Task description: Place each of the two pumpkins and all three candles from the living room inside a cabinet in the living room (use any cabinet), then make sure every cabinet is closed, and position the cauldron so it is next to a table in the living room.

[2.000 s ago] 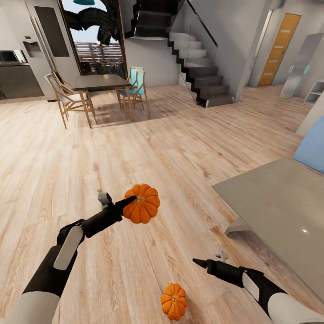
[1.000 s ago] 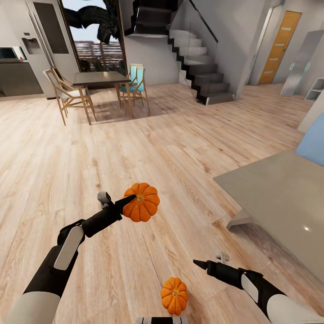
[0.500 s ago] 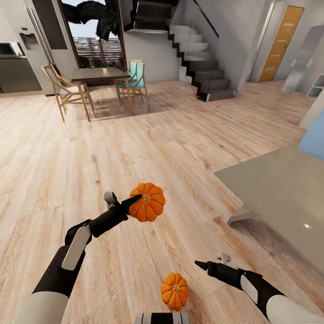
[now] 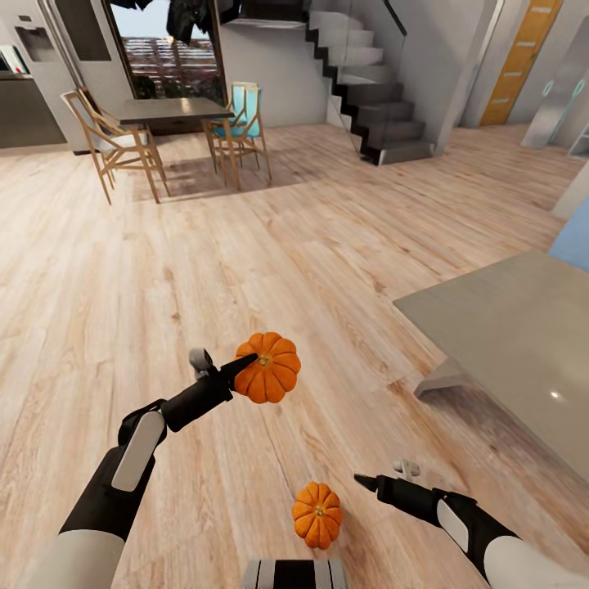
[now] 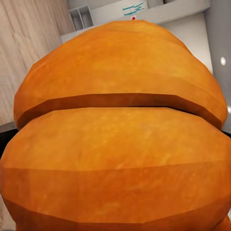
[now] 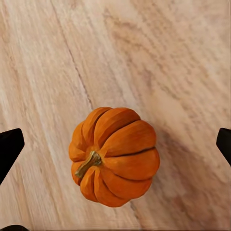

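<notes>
Left claw (image 4: pixel 242 366) grips one pumpkin (image 4: pixel 269 367); right claw (image 4: pixel 366 481), spread wide, hovers over the floor pumpkin (image 6: pixel 114 156), which lies below it.

Arms: pale grey upper sleeves, black forearms with white oval panels, tapering black jaws.

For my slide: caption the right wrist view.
Open right claw poised above a small orange pumpkin on the wooden floor.

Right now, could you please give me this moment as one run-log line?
left hand: shut on held pumpkin | right hand: open, above floor pumpkin | floor: wood | cabinet: in view
</notes>
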Controlling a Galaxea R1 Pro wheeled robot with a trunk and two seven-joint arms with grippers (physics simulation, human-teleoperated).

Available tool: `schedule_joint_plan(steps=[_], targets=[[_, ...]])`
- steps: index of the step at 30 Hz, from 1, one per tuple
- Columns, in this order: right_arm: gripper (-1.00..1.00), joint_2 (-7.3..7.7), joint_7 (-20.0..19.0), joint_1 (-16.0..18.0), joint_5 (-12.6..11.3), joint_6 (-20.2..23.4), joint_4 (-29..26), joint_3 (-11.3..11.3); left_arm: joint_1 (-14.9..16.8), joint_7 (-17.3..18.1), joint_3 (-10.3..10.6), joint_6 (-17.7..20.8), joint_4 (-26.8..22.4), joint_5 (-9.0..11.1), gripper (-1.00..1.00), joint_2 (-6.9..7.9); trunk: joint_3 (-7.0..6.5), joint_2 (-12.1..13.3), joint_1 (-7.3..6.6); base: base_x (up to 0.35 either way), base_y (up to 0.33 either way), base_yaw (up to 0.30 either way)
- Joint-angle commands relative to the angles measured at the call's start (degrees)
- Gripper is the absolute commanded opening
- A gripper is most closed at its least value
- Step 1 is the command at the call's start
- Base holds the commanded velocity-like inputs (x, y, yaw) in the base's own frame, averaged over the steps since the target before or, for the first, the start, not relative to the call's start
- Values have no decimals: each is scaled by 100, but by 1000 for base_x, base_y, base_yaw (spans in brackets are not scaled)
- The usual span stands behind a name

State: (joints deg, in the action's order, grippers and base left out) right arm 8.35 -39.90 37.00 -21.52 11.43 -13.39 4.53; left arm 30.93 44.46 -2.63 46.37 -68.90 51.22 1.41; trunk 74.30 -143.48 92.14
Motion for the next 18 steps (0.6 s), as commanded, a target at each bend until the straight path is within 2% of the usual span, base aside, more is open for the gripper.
schedule_joint_plan(steps=[1,18], targets=[[100,0,0,0,-1,0,-1,0,0,10,1,10,-1,20,-100,0,23,-2,2,0,0,0],[100,0,0,0,9,5,10,25,0,10,7,4,-1,20,-100,0,399,-24,46,0,0,0]])
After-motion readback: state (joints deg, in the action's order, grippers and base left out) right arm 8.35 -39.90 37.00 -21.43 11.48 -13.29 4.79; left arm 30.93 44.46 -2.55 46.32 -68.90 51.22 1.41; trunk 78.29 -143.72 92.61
